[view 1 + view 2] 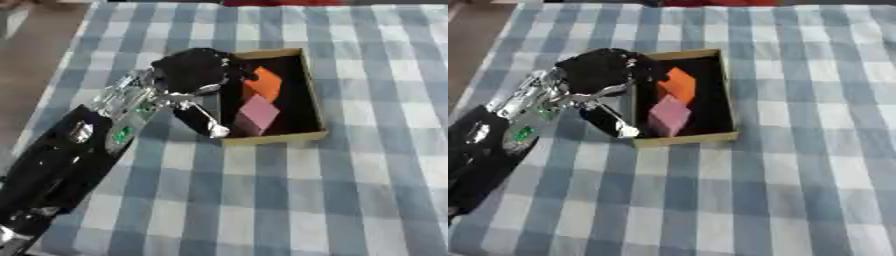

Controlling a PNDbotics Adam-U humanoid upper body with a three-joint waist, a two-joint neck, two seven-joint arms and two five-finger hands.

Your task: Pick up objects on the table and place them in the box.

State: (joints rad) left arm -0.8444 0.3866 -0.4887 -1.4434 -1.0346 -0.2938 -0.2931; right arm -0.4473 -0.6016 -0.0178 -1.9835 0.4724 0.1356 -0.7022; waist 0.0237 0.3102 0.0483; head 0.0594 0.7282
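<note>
Box (313,95) sits on the worktop (350,190) on a blue-and-white checked cloth (798,175), upper middle of both views. Shallow cardboard tray, tan rim, dark inside, rectangular. Long axis runs near to far, slightly askew, far end leaning a bit toward the robot's left.

Two blocks lie inside it. Orange block (263,83) in the far half, turned so one corner points away from the robot. Pink block (257,114) in the near half, just in front of the orange one, also turned corner-on like a diamond. They look to be touching, hard to be sure.

Left hand (194,70) comes in from the lower left on a black and silver arm and sits over the box's left wall, at its far-left part. Hand is a dark blurred mass; fingers reach toward the orange block, but whether they are spread, curled or holding anything cannot be told. A black and silver part (612,122), maybe the thumb, hangs down outside the left wall near the box's near-left corner.

Right hand shows in neither view.
</note>
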